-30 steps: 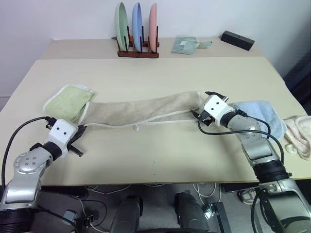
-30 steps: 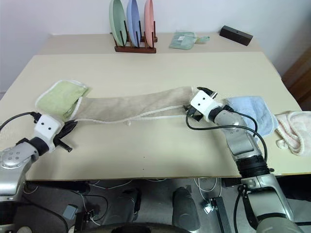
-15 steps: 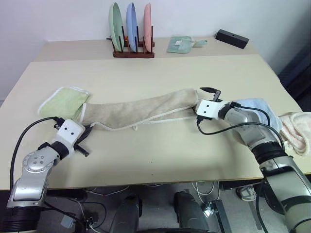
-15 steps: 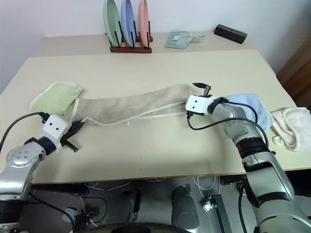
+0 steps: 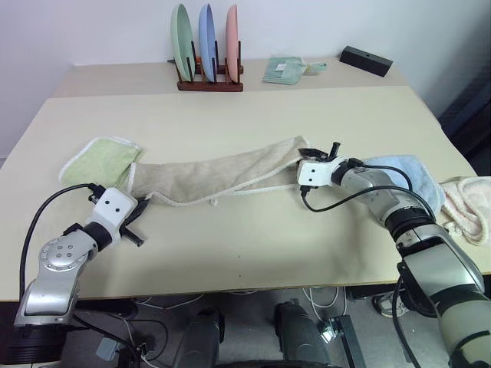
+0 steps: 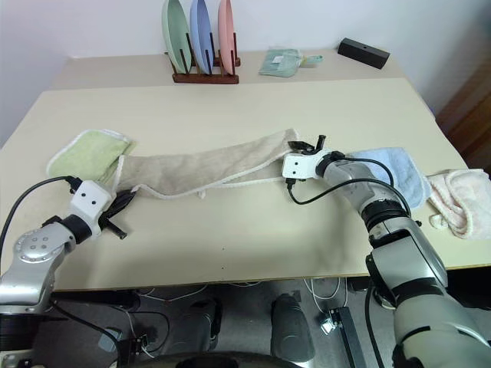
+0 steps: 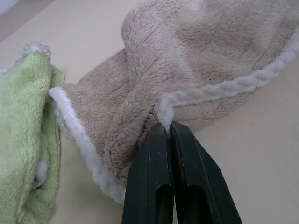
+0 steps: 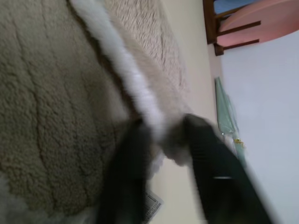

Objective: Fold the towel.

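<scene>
We see the towel [image 5: 222,172] stretched lengthwise across the middle of the counter [image 5: 253,238]. Our left fingers [image 7: 170,154] are pressed together on its white-edged end nearest the left edge, beside the green towel [image 5: 100,159]. Our right fingers [image 8: 205,154] pinch its other end's white hem.

Green towel [image 5: 103,160] left, blue towel [image 5: 405,170] right; table [image 5: 253,241] front bare.

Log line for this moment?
step: grasp both ends | left gripper: shut on beige towel edge | right gripper: closing on opposite edge | towel: stretched flat on table
</scene>
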Robot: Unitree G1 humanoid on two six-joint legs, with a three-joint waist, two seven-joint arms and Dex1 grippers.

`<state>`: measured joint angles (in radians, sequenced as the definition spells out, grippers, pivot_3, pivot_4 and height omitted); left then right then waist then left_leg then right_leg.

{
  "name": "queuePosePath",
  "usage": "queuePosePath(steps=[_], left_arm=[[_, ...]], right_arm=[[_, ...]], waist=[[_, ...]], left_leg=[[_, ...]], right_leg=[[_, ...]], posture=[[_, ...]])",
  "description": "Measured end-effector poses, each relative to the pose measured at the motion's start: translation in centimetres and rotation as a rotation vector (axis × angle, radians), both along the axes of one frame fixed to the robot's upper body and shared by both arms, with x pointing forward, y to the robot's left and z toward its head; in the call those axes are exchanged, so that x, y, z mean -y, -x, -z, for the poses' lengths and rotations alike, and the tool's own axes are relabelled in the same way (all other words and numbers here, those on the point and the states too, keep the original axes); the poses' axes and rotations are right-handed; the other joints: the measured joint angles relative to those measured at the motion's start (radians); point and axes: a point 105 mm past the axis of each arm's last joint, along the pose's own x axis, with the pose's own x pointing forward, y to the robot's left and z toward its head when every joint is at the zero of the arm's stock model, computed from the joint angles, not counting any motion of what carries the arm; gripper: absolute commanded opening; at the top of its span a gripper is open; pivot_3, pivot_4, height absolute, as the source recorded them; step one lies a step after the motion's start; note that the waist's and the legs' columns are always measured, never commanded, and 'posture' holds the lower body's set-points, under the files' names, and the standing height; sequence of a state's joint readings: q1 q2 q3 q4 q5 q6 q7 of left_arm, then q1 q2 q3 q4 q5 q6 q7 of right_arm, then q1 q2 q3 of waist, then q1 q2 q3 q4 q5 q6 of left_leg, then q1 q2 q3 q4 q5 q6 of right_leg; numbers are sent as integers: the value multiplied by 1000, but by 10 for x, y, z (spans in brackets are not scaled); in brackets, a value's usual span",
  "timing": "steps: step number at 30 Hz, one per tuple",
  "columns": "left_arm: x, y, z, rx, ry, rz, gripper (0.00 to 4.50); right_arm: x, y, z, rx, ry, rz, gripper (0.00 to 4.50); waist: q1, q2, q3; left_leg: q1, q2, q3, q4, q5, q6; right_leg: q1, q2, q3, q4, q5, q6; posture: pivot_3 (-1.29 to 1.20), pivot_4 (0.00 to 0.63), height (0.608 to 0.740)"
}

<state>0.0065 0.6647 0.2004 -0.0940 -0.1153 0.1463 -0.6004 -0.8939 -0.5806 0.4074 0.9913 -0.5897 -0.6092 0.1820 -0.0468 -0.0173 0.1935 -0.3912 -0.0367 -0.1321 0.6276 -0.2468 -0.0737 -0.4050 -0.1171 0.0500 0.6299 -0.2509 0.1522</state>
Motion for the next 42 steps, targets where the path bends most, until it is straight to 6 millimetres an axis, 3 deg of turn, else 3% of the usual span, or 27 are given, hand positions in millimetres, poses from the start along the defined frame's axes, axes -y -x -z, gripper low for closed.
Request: queuePosePath(steps=[6,9,11,16,18,20,23,25,27,29,32,34,36,40,42], left_arm=[[0,0,0,-1,-6,0,0],[5,-5,-5,17,-6,16,0],[11,-17,-21,68,-2,34,0],[19,-75,-94,309,48,-13,0],[22,-102,-128,408,81,-61,0],[23,-125,-177,536,131,-129,0],[22,-130,-246,721,195,-172,0],[18,-126,-267,789,192,-168,0],[14,-125,-264,786,165,-143,0],[12,-124,-238,722,136,-110,0],[7,-119,-177,559,107,-76,0],[4,-102,-134,438,92,-55,0],[-3,-88,-106,343,99,-67,0],[5,-42,-85,249,81,16,0],[8,-28,-76,204,88,30,0]], right_arm=[[-2,2,-4,21,-8,-25,33],[6,5,-16,65,-16,-21,33],[14,7,-33,118,-28,-9,33],[36,0,-89,249,-41,75,33],[44,-5,-118,313,-42,118,33],[48,-7,-161,417,-64,152,33],[47,2,-223,575,-116,152,33],[49,11,-242,622,-149,142,33],[51,18,-243,592,-182,121,33],[47,26,-225,510,-188,75,33],[43,37,-180,318,-185,36,33],[44,53,-139,142,-169,25,33],[45,65,-107,-3,-171,32,33],[52,105,-70,-237,-170,40,33],[58,120,-62,-314,-177,56,33]], waist=[[0,0,0],[5,0,0],[9,1,0],[5,0,0],[1,0,1],[-4,-1,2],[-17,-1,2],[-24,0,1],[-26,0,1],[-26,0,1],[-26,0,1],[-24,1,1],[-22,0,1],[-8,1,1],[3,1,2]], left_leg=[[0,0,0,0,0,0],[0,0,0,0,0,0],[-1,-1,-1,2,0,0],[0,-1,-1,2,1,-1],[-1,-1,-1,2,1,-1],[-4,-1,0,1,1,-1],[-6,-1,0,-1,2,-3],[-5,-1,2,-5,1,-2],[-4,-1,5,-8,1,-2],[-4,-1,5,-10,1,-2],[-10,-1,5,-6,1,-2],[-17,-1,4,1,1,-2],[-19,-1,4,5,1,-2],[-13,-1,4,5,0,1],[-7,0,4,5,0,1]], right_leg=[[0,0,0,0,0,0],[0,0,0,0,0,0],[0,0,0,0,0,0],[1,0,0,0,0,0],[-1,0,0,1,1,1],[-4,0,0,1,1,1],[-6,-1,0,-1,-1,3],[-6,-1,0,-2,-2,4],[-7,-2,0,-2,-2,5],[-8,-2,0,-2,-2,5],[-14,-2,0,1,-2,5],[-21,-2,0,3,-2,5],[-22,-2,0,5,-1,4],[-14,-2,0,5,2,2],[-8,-2,0,3,2,1]], posture=[[0,150,740],[0,150,740],[0,150,740],[0,150,740],[0,150,740],[0,150,740],[0,150,740],[0,150,740],[0,150,740],[0,150,740],[0,150,740],[0,150,740],[0,150,740],[0,150,740],[0,150,740]])
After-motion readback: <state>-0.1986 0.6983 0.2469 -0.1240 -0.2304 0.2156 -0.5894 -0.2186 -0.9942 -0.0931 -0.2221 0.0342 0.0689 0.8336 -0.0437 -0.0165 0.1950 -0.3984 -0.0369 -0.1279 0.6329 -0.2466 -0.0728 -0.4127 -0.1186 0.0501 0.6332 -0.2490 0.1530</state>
